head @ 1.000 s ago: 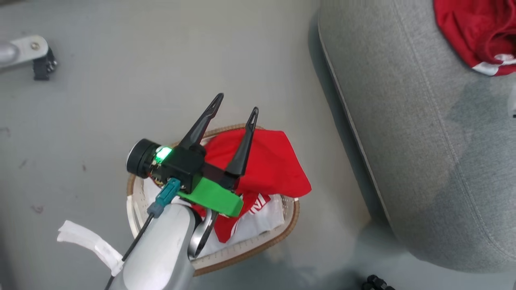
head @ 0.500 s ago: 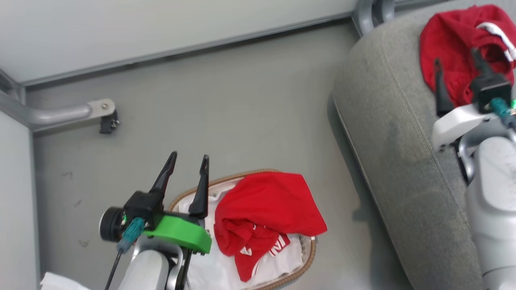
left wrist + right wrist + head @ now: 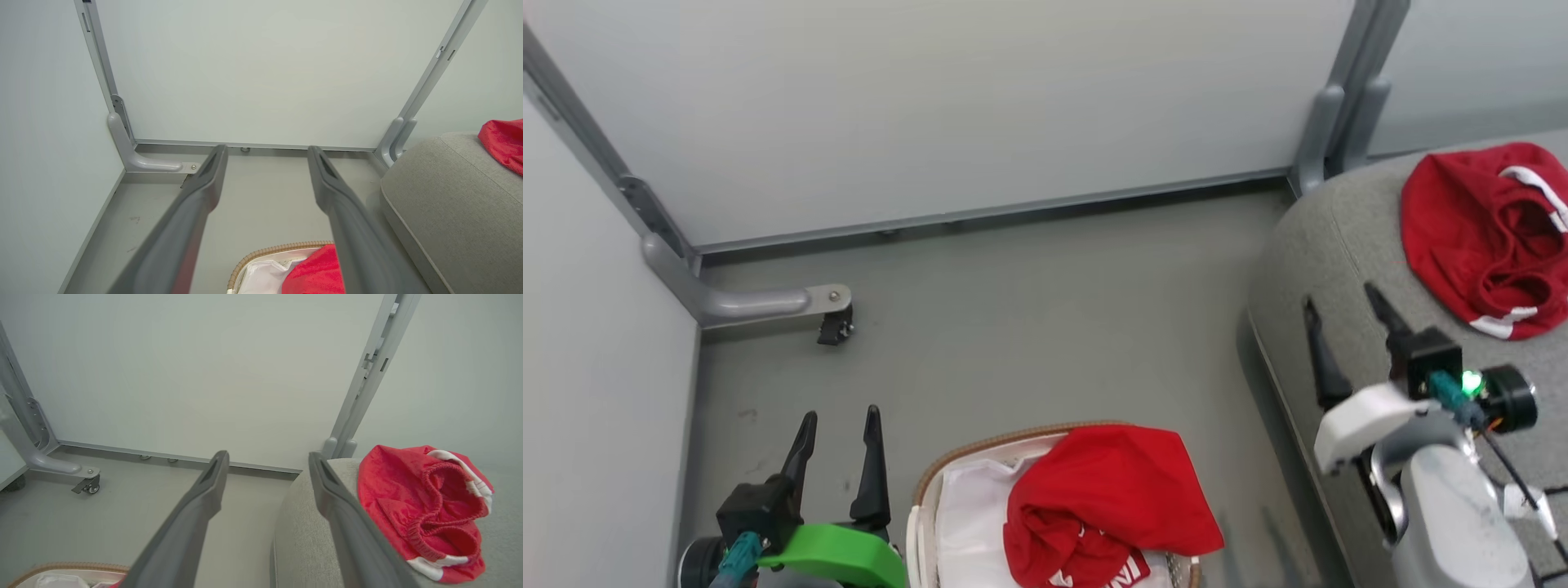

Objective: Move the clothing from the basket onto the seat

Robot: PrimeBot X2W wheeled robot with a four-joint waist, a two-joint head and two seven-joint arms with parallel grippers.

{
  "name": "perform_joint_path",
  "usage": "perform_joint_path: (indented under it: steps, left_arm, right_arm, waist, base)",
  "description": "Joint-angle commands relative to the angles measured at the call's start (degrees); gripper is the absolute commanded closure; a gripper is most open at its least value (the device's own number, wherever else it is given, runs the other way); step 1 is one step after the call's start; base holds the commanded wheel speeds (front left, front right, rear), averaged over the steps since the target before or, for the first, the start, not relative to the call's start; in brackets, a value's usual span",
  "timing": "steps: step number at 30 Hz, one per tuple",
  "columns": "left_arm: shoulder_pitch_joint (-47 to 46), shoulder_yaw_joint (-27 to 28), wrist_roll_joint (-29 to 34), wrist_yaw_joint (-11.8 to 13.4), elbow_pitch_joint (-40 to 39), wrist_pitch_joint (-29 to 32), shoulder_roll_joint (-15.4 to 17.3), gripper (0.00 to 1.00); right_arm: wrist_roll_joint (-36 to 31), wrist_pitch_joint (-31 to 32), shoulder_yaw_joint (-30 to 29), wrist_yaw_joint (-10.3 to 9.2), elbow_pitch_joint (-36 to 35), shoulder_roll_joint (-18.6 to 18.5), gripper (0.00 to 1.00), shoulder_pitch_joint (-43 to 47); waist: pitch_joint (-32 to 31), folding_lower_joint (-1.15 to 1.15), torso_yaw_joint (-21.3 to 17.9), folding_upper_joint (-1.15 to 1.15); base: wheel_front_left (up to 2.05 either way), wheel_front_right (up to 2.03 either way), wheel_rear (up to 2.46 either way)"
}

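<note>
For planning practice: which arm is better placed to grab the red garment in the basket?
Probably left: the open left gripper is beside the basket; the right gripper is by the seat.

Matt grey woven cloth is seen on the seat (image 3: 1356, 237); the clothing (image 3: 1119, 490) is shown as soft, faintly sheeny red fabric; the basket (image 3: 988, 442) is rimmed in rough brown wicker.

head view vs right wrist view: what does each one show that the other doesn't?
Head view adds: the open left gripper and the lettered red garment heaped in the basket. Right wrist view adds: slots high on the wall post. Both: the open right gripper, the white-trimmed red garment on the seat, the basket's rim.
</note>
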Motion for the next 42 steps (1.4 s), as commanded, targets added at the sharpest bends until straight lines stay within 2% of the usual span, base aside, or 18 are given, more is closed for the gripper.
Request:
perform_joint_path:
  steps: [1, 5, 17, 42]
  left_arm:
    - [1.37, 0.6, -0.12, 0.52, -0.57, 0.04, 0.06, 0.0]
    - [3.53, 1.22, -0.22, 0.27, -1.11, 0.05, 0.06, 0.0]
    - [7.03, -0.05, -1.27, 0.04, -0.96, 0.04, 0.07, 0.0]
    - [6.65, -0.28, -0.47, -0.42, -0.5, 0.05, 0.06, 0.0]
  right_arm:
    - [1.9, -0.13, 0.92, -0.08, -1.13, 0.0, 0.0, 2.12]
    - [5.81, -0.13, 2.56, -0.08, -3.44, -0.03, 0.0, 7.11]
    - [9.47, -0.13, 3.47, -0.08, -8.57, -0.02, 0.0, 16.29]
    - [11.23, -0.13, 4.11, -0.08, -8.11, -0.01, 0.0, 16.16]
  waist:
    - [-2.75, 0.0, 2.54, 0.0]
    - [-3.73, 0.0, 2.88, 0.0]
    - [-5.96, 0.0, 2.93, 0.0]
    - [-6.3, 0.0, 2.28, 0.0]
  base:
    - [0.0, 0.0, 0.0]
    - [0.0, 0.0, 0.0]
    - [0.0, 0.0, 0.0]
    - [0.0, 0.0, 0.0]
